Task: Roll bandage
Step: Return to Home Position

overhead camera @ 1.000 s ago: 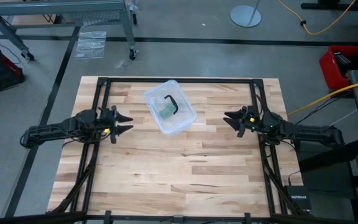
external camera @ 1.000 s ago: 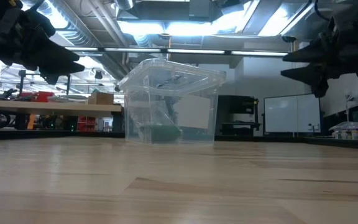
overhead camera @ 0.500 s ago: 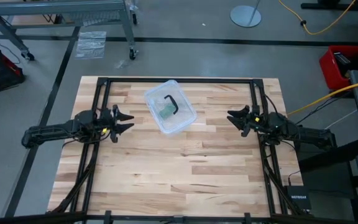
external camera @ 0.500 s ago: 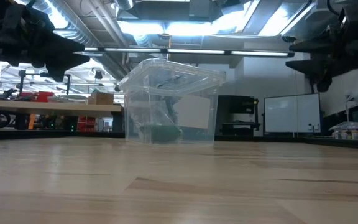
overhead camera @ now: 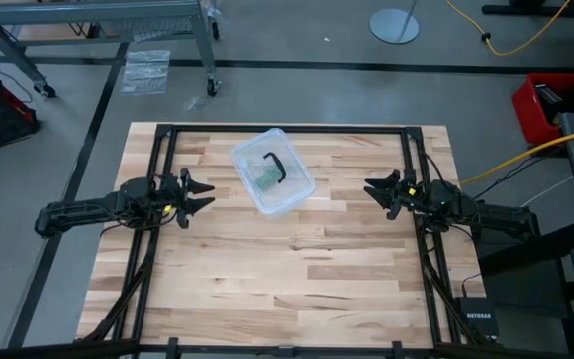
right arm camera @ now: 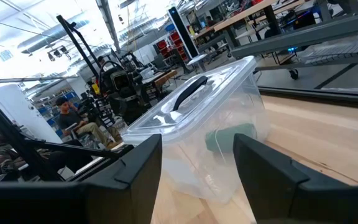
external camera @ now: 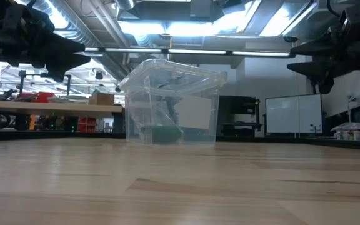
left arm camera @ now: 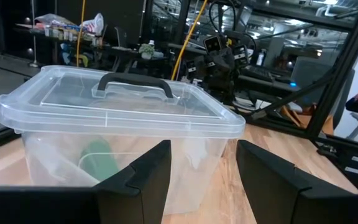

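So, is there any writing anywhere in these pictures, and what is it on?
"NETGEAR": on the small black box beside the table, seen in the high view.
Clear bin and green bandage inside it: no writing visible.
Items on the far shelf: too small and blurred to read.

One camera hangs above and looks straight down on the whole table (overhead camera: 267, 269). A second sits at table-top height and looks level across the boards into the room (external camera: 280, 119) behind. The wrist cameras look forward past the left gripper (left arm camera: 204, 149) and the right gripper (right arm camera: 197, 142), from opposite sides, very near the clear box (overhead camera: 295, 187). All four views share this box; each wrist view also catches the other arm (left arm camera: 219, 53) beyond it.
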You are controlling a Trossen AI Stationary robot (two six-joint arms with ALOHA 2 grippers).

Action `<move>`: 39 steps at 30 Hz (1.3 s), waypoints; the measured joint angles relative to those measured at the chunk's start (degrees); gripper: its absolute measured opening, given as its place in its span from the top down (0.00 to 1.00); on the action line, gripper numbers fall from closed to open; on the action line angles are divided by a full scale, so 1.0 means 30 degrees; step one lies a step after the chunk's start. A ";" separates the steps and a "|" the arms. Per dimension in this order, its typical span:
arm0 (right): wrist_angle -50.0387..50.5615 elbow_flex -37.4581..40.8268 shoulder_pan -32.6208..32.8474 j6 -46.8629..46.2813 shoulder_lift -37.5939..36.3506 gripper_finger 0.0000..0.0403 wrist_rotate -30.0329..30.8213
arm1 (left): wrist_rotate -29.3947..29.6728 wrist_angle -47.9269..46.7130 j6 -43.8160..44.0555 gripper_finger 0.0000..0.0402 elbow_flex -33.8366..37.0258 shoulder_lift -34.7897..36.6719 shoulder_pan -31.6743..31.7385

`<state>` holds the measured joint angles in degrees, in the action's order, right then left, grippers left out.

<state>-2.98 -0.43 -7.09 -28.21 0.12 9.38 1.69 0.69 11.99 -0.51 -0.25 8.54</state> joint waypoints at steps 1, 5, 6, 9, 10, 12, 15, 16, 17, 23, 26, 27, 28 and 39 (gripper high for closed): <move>0.0000 0.0003 0.0000 0.0000 0.0000 0.50 0.0001 | 0.0000 -0.0002 0.0000 0.56 0.0000 0.0000 -0.0002; 0.0007 0.0003 0.0000 0.0000 0.0000 0.50 0.0001 | 0.0000 0.0006 -0.0001 0.56 0.0000 -0.0014 -0.0001; -0.0001 0.0003 0.0004 0.0000 0.0000 0.50 0.0001 | 0.0000 0.0006 0.0000 0.56 0.0000 -0.0007 0.0001; -0.0036 0.0003 0.0260 0.0000 0.0000 0.50 0.0038 | 0.0000 0.0007 0.0000 0.56 0.0000 -0.0015 0.0002; -0.0014 0.0003 0.0416 -0.0002 0.0000 0.50 0.0025 | 0.0000 0.0007 -0.0004 0.56 0.0000 -0.0015 0.0002; 0.0069 -0.0001 0.0655 0.0000 0.0000 0.50 -0.0096 | 0.0000 0.0007 0.0000 0.56 0.0000 -0.0015 0.0006; 0.0035 0.0003 0.1034 -0.0007 0.0000 0.50 -0.0456 | 0.0000 0.0007 0.0000 0.56 0.0000 -0.0015 0.0005; 0.0022 0.0003 0.1196 0.0000 0.0000 0.50 -0.0465 | 0.0000 0.0007 -0.0002 0.56 0.0000 -0.0022 0.0004; 0.0033 0.0003 0.1390 0.0000 0.0000 0.50 -0.0472 | 0.0000 0.0007 0.0000 0.56 0.0000 -0.0017 0.0006; 0.0051 0.0003 0.2631 -0.0003 0.0000 0.50 -0.0479 | 0.0000 0.0007 0.0000 0.56 0.0000 -0.0022 -0.0001; 0.0051 0.0003 0.3297 -0.0007 0.0000 0.50 -0.0479 | 0.0000 0.0007 0.0000 0.56 0.0000 -0.0022 0.0002; 0.0051 0.0003 0.3515 -0.0007 0.0000 0.50 -0.0486 | 0.0000 0.0007 0.0000 0.56 0.0000 -0.0022 0.0006; 0.0051 0.0003 0.3721 -0.0005 0.0000 0.50 -0.0487 | 0.0000 0.0007 -0.0005 0.56 0.0000 -0.0022 0.0000; 0.0051 0.0003 0.4248 -0.0004 0.0000 0.50 -0.0487 | 0.0000 0.0007 -0.0001 0.56 0.0000 -0.0022 0.0005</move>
<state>-2.83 -0.43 5.65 -28.22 0.12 7.92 1.69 0.71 11.99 -0.51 -0.32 8.56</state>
